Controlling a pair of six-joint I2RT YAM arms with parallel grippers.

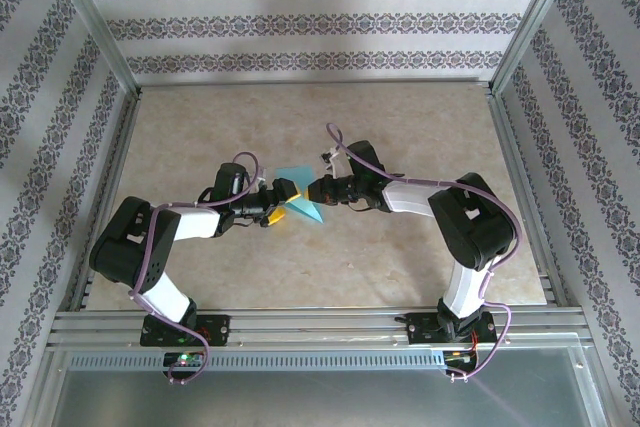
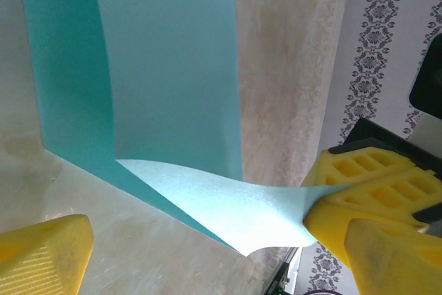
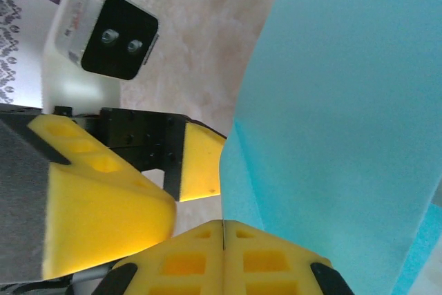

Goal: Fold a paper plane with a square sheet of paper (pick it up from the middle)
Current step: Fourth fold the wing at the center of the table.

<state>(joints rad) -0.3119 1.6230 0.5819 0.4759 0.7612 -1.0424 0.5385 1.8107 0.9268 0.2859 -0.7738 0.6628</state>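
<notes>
While wide open near the paper plane (image 2: 166, 101), left tool (image 2: 214, 243); right tool (image 3: 222, 233) closed on its edge

Both arms bent inward, tips almost meeting mid-table. Left gripper (image 1: 277, 205) jaws spread wide, right gripper (image 1: 318, 193) pinched tight.

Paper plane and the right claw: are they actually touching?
Touching. The right wrist view shows the right gripper shut, with the paper plane running straight down into the seam between its jaws.
</notes>
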